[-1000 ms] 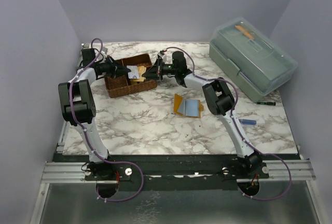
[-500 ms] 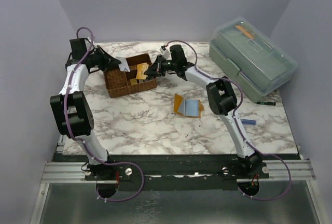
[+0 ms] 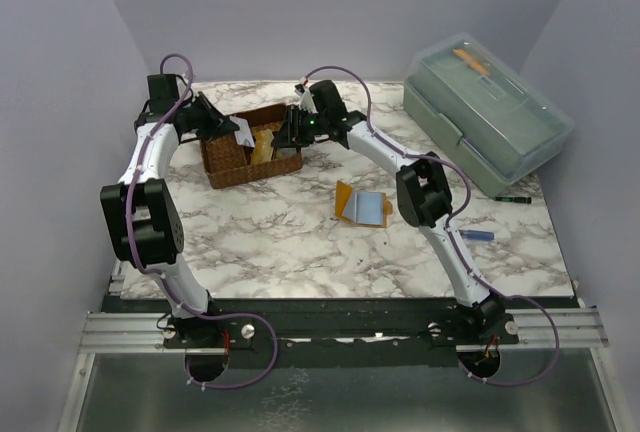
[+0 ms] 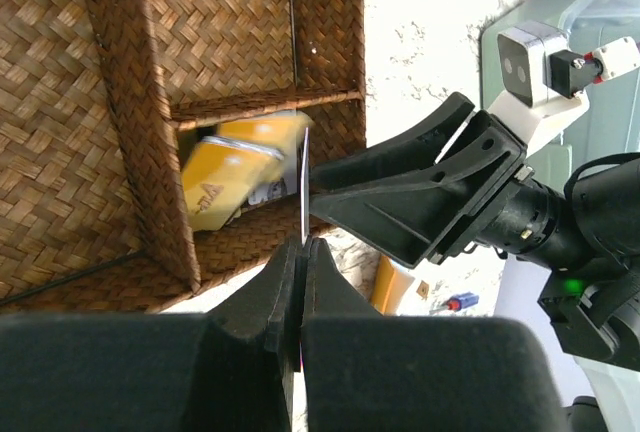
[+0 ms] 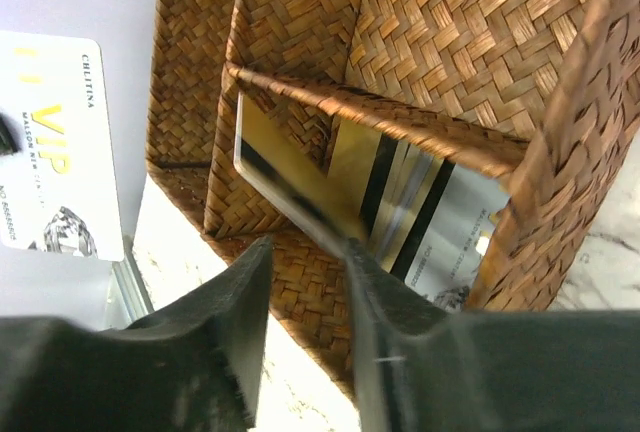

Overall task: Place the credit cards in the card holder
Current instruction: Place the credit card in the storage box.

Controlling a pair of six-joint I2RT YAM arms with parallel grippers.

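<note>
- We see a marble table with a lidded grey-green box at its far right corner.
- Woven basket sits far left of centre, with both claws at it.
- Left claw is above the basket's middle. In its wrist view its fingers are pinched flat on a white card, seen edge-on and standing straight out of the tips.
- Right claw is tilted well over at the basket's right end, facing the left claw, close to it but apart.
- Right wrist view: right claw is part-open with a narrow gap. A gold card leans in the end compartment, its lower edge reaching into that gap. We cannot tell if either finger touches it.
- More yellow cards lie in the same compartment, under the gold one.
- The white card reads "VIP" in the right wrist view, off to the left of the basket.
- Wallet lies open on the table, well apart from both claws and just beside the right arm's elbow.
- A blue card lies on the wallet.
- A pen lies by the box.
</note>
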